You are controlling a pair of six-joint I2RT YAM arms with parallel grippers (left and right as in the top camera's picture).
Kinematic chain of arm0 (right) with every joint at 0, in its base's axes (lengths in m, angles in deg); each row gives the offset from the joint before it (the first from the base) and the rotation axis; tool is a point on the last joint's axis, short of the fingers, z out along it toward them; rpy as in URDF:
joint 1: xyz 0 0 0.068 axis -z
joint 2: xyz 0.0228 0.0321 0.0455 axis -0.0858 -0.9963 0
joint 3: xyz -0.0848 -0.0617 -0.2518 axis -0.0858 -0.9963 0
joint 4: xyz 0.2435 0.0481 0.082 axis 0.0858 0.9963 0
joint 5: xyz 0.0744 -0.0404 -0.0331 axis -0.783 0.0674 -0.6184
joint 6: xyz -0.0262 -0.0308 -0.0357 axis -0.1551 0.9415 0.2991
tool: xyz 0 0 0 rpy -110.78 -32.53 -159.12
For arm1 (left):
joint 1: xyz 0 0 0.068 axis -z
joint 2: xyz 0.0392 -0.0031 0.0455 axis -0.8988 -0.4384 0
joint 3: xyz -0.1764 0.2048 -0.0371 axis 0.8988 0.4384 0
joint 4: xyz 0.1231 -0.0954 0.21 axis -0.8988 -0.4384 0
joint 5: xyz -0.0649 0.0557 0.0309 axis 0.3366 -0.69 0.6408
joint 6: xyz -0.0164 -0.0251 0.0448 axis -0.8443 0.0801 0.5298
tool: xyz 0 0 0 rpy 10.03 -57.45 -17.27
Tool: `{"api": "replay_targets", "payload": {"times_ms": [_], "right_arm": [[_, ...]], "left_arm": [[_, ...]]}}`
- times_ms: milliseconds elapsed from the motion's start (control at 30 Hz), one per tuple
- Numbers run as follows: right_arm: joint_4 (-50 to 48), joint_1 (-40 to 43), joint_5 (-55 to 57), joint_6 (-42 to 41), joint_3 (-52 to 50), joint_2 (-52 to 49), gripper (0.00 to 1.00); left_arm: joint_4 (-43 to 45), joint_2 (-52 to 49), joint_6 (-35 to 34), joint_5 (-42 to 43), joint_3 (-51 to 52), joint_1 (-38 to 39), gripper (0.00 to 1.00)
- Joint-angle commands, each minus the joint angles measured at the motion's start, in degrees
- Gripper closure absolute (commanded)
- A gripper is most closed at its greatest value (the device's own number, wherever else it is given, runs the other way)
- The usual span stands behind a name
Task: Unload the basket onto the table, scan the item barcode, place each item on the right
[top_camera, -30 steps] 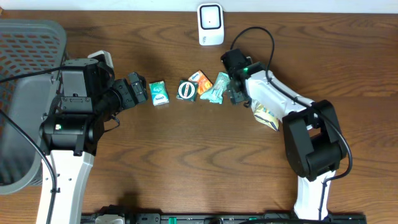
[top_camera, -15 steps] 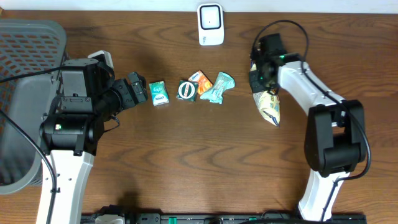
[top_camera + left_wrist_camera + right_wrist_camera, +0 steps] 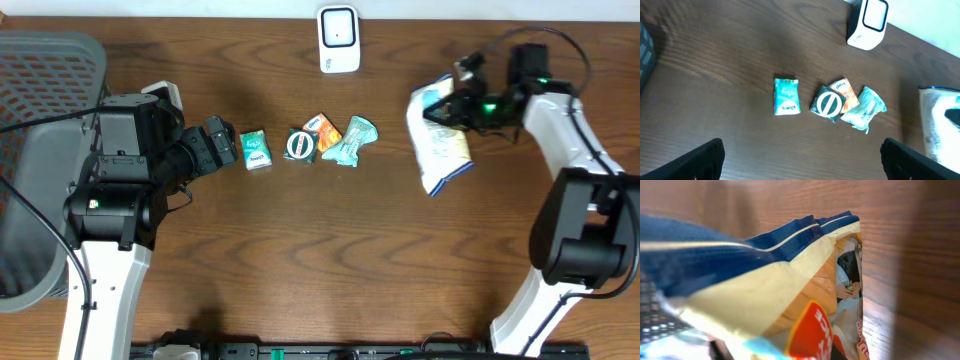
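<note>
Right of scanner (image 3: 339, 40): snack bag (image 3: 438, 145), pinched at its upper edge by the closed right gripper (image 3: 462, 103). Looks light, crinkly, floppy; best taken by the sealed seam. Left gripper (image 3: 222, 140) gaping, empty, left of scanner. A second ago: bag flat on table (image 3: 300, 260), right gripper nearer scanner, jaws apart.

Open wood spans the near half of the table (image 3: 300, 260). A row of small packets (image 3: 312, 144) crowds the middle, the scanner (image 3: 339, 38) stands at the far edge, and the basket (image 3: 45, 70) walls off the left.
</note>
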Motion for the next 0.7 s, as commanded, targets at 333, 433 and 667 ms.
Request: {"api": "replay_targets", "payload": {"times_ms": [333, 433, 667], "right_arm": [[4.52, 8.96, 11.87, -2.38, -1.86, -4.96, 0.68], [9.92, 10.43, 18.69, -2.56, 2.51, -3.32, 0.48], [24.35, 9.6, 35.5, -3.82, 15.78, 0.61, 0.44]], "left_arm": [[-0.04, 0.04, 0.98, -0.35, -0.87, -0.2, 0.02], [-0.04, 0.04, 0.98, -0.35, -0.87, -0.2, 0.02], [-0.04, 0.04, 0.98, -0.35, -0.87, -0.2, 0.02]]}}
